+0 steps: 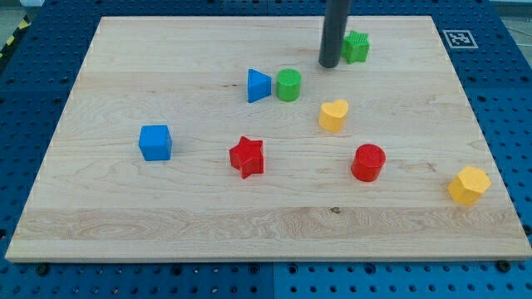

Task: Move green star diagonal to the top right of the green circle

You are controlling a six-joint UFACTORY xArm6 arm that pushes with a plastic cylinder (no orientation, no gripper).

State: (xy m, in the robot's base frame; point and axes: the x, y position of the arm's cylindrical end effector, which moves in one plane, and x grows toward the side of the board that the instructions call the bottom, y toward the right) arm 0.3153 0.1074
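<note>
The green star (357, 46) already sits at about two o'clock from the green circle (288, 85), near the tabletop's (125, 216) far edge. My tip (329, 65) rests just beside the star's nine o'clock side; there is no gripper, only a rod. The task looks nearly done.

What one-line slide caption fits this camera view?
Rod's tip sits just left of the green star, up and right of the green circle on the wooden board.
</note>
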